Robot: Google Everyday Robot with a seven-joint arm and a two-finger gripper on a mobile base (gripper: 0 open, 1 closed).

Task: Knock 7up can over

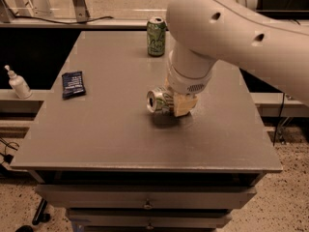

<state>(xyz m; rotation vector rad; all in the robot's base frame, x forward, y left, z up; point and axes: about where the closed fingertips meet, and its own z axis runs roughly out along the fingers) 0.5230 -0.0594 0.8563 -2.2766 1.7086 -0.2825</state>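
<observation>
While the dark packet (73,84) is lying at the left of the table (120,144), we are seeing the 7up can (158,101) lying sideways mid-table against the gripper (181,104), whose grasp we cannot tell, and are judging the toppling nearly complete, with only a clean withdrawal needed.

White arm (227,28): glossy, thick rounded segments with a smooth shell. Two small dark round holes sit on the big upper segment, and there is a ridged patch at its far top edge. The wrist collar (186,76) is white and cylindrical with a small dotted grille on its near-right side; the gripper (177,103), cream-tan and blocky, sits just below the collar at mid-scene.
</observation>
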